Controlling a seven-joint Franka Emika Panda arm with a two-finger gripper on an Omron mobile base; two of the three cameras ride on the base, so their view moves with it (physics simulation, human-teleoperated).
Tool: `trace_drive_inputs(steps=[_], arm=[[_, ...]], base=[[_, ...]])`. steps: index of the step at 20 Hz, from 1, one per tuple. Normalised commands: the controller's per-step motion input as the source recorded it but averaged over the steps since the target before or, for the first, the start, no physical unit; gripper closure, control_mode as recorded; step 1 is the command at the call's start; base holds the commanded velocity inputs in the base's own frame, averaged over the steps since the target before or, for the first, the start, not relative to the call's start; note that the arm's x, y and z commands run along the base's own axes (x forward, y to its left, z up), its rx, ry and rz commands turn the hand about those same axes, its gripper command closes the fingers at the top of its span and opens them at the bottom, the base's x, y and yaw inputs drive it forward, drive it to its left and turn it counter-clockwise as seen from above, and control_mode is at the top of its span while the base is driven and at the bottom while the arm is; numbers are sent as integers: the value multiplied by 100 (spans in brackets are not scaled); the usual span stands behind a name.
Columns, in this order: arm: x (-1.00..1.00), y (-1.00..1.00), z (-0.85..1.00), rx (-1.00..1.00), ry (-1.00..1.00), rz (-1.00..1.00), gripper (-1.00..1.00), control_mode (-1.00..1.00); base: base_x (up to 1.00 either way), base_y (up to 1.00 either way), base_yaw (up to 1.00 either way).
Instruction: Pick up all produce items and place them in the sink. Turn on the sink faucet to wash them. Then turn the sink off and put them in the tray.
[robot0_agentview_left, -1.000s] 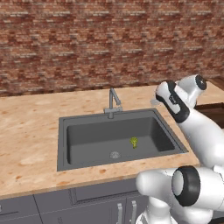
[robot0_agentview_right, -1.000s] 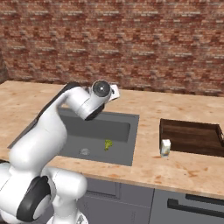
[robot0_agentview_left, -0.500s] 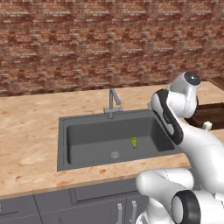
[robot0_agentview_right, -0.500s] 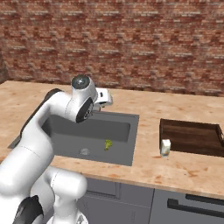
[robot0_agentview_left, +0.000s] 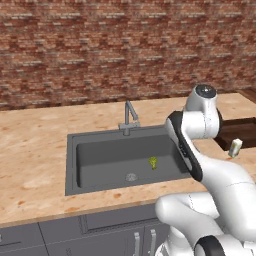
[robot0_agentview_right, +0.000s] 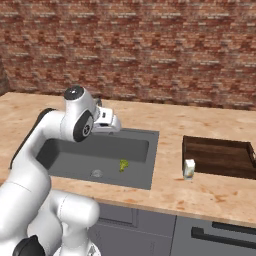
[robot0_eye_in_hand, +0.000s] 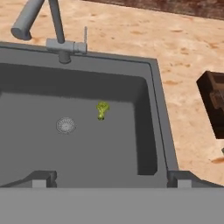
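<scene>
We are holding our pincer (robot0_eye_in_hand: 111, 178) spread wide above the sink (robot0_eye_in_hand: 148, 127); the broccoli (robot0_eye_in_hand: 102, 110) is lying, seemingly tipped, beside the drain (robot0_eye_in_hand: 65, 125).

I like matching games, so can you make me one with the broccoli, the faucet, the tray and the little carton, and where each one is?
Things:
1. broccoli floret
2. faucet
3. tray
4. small pale carton

Places:
A. standing on the counter by the tray's front left corner
B. lying on the sink floor near the drain
C. on the counter to the right of the sink
D. rising from the counter behind the sink

Pairs: 1-B, 2-D, 3-C, 4-A
</scene>
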Motion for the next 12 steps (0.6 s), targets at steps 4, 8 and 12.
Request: trace_drive_inputs(steps=[4,8,12], arm=[[-7,15,-13,0,9,-14,-100,-100],[0,16,-5,0,2,-8,-100,-100],[0,11,-5,0,2,-3,-100,-100]], base=[[0,0,0],[0,0,0],[0,0,0]])
